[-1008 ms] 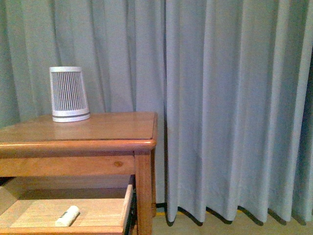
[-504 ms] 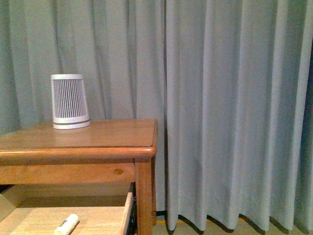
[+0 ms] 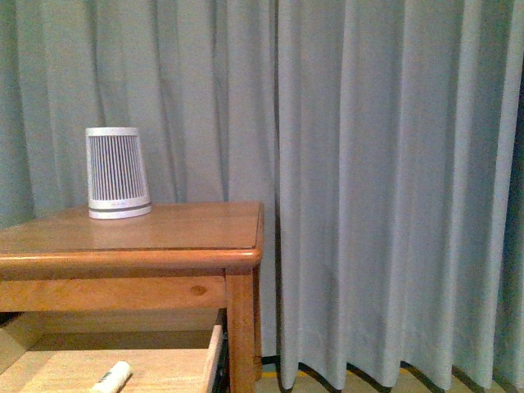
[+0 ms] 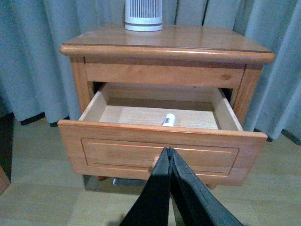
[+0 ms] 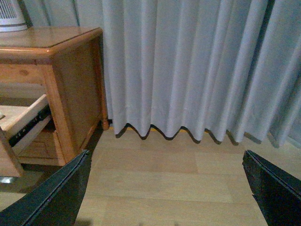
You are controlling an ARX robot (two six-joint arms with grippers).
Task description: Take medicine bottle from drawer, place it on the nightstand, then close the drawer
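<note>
The nightstand (image 3: 164, 233) stands at the left, and its upper drawer (image 4: 160, 143) is pulled open. The small white medicine bottle (image 4: 168, 120) lies on its side on the drawer's pale floor; it also shows in the front view (image 3: 111, 377). My left gripper (image 4: 169, 151) is shut and empty, its tips just in front of the drawer's front panel, hiding most of the knob. My right gripper (image 5: 167, 176) is open and empty over the bare floor to the right of the nightstand (image 5: 70, 70). Neither arm shows in the front view.
A white striped canister (image 3: 117, 173) stands at the back left of the nightstand top (image 4: 143, 14). Grey-green curtains (image 3: 368, 164) hang behind and to the right. The floor (image 5: 155, 174) is pale wood.
The front view has tilted upward: nightstand, canister and drawer sit lower in frame, and the bottle is now near the bottom edge. Nothing in the scene itself has moved.
</note>
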